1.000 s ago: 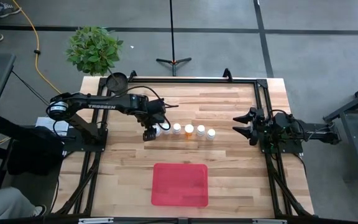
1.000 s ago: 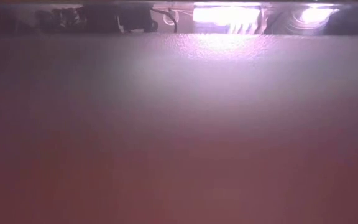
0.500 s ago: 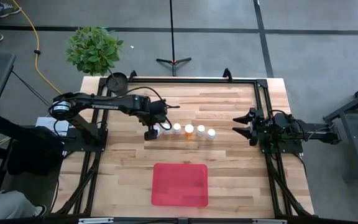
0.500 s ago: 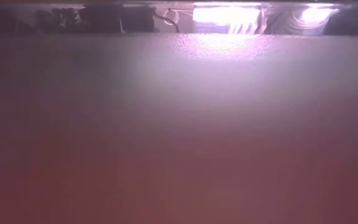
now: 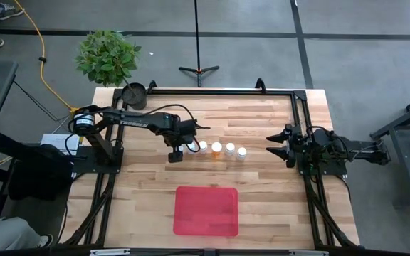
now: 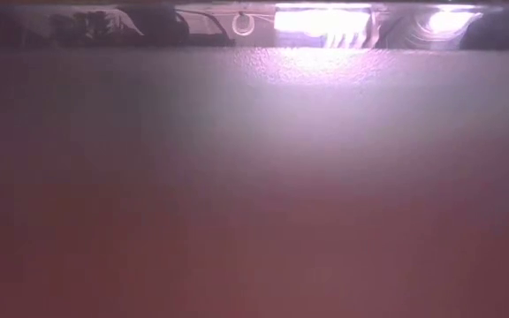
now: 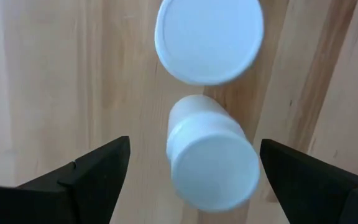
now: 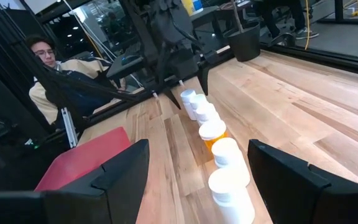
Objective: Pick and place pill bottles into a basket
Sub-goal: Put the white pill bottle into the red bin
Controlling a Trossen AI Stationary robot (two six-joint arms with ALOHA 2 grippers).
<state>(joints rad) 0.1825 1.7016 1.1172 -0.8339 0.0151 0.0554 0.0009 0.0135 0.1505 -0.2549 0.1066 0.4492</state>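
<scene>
A row of small pill bottles with white caps (image 5: pixel 230 148), one with an orange body (image 5: pixel 217 148), stands upright on the wooden table at mid-depth. My left gripper (image 5: pixel 176 152) points straight down over the row's left end. It is open, and its fingers stand on either side of the end bottle (image 7: pixel 213 168) without touching it. The neighbouring bottle (image 7: pixel 209 40) is just beyond. The red basket (image 5: pixel 206 211) lies flat near the front edge. My right gripper (image 5: pixel 275 144) waits open at the right, facing along the row.
A dark round pot (image 5: pixel 134 94) stands at the table's far left corner, with a leafy plant (image 5: pixel 107 55) behind it. Black frame rails (image 5: pixel 299 121) run along the table's sides. A person (image 8: pixel 42 56) sits beyond the left side. The low view shows mostly a blurred red surface.
My left gripper has come down over the left end of the bottle row, and its arm has reached a little farther toward the table's right. The bottles and the basket have stayed where they were.
</scene>
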